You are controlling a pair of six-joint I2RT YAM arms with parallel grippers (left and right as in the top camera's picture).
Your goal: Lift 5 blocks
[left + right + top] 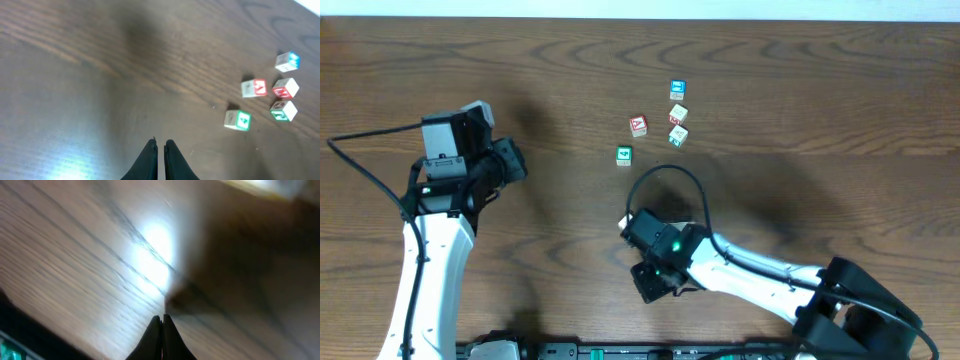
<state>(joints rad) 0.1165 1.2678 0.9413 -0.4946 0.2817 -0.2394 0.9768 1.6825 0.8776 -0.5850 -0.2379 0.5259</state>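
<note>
Holding nothing in pinched left claw (160,142) and right claw (161,316); better opening wide before descending on blocks (254,88) at two o'clock.

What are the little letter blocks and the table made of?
The blocks look like painted wood: pale sides, coloured faces, though too small to be sure. The table looks like dark wood or wood-look laminate: grain lines, and a smooth top that shines under the light.

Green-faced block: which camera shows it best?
The left wrist view: the green-faced block looks largest there, its green face and pale side clear. Overhead shows it tiny. The right wrist view shows mostly table.
</note>
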